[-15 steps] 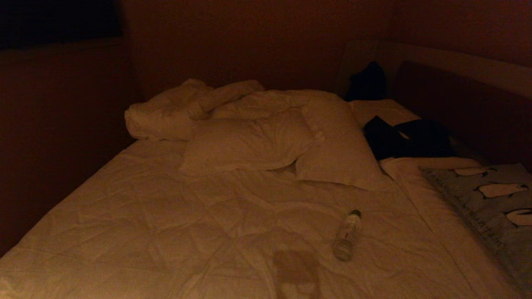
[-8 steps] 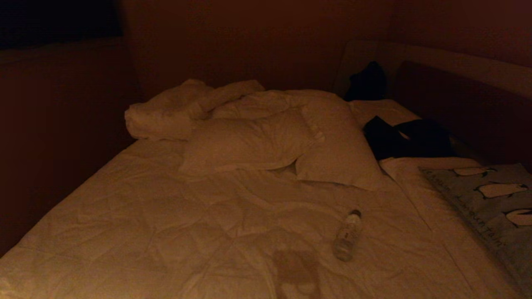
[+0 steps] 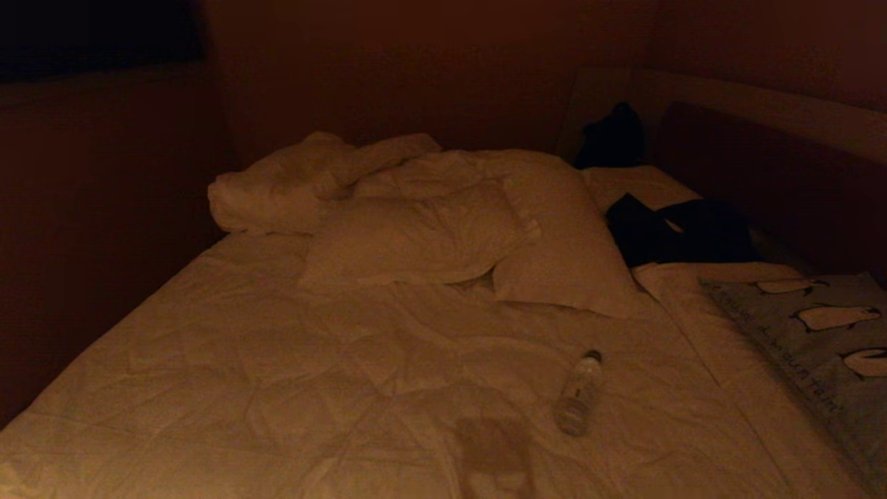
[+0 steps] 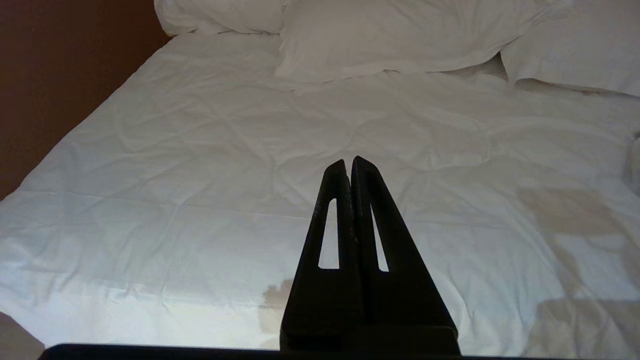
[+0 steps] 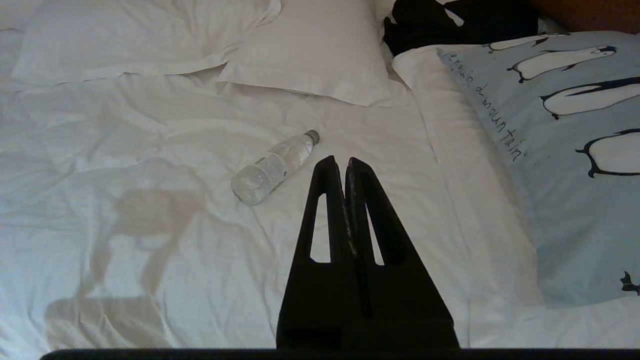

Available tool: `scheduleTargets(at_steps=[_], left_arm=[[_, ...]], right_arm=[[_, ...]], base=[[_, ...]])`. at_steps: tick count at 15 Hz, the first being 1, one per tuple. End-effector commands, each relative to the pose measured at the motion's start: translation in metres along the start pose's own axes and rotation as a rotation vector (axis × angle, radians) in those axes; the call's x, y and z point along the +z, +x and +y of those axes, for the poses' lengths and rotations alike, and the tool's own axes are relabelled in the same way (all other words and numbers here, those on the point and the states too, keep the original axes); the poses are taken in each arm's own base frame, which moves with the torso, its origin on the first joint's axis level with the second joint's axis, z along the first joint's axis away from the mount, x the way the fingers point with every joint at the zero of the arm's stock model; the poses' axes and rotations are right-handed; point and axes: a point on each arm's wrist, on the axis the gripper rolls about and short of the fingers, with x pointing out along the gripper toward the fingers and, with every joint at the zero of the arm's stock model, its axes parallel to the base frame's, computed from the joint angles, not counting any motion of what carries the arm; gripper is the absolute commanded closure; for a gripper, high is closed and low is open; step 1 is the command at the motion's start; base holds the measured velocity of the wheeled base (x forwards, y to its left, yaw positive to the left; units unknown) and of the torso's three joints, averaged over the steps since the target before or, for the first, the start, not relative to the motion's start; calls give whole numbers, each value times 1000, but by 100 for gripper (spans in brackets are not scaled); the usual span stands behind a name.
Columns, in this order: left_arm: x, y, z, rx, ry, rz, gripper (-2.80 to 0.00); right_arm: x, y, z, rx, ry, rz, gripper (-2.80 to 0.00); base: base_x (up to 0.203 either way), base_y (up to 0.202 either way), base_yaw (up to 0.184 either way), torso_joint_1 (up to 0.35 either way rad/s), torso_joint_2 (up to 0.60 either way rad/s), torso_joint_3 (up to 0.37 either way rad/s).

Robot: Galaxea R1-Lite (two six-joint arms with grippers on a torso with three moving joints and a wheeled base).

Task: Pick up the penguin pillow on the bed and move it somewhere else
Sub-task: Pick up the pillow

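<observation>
Penguin pillow point(image 5: 560, 165) lies beside closed right fingers point(image 5: 362, 200).

Left tool point(image 4: 349, 161): both dark, slotted fingers pressed flat together along their whole length, tips meeting in a single point; nothing lies between them. The tool is raised above the bed point(image 4: 200, 165), apart from its surface, and points toward the headboard end. Right tool point(image 5: 340, 161): the same posture, its fingers closed tip to tip and empty, raised clear of the bed and aimed toward the same end. Neither tool touches anything. Neither arm appears in the head view; each tool is seen only from its own wrist camera.
</observation>
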Motion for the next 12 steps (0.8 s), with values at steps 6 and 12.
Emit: scheduleTargets(at_steps=[6, 12], left_arm=[[0, 0, 0, 1, 0, 0, 0], [0, 0, 0, 0, 0, -1, 0]], right_arm=[[0, 0, 0, 1, 0, -2, 0], [0, 0, 0, 1, -1, -2, 0]], base=[[0, 0, 0, 0, 0, 0], [0, 0, 0, 0, 0, 0]])
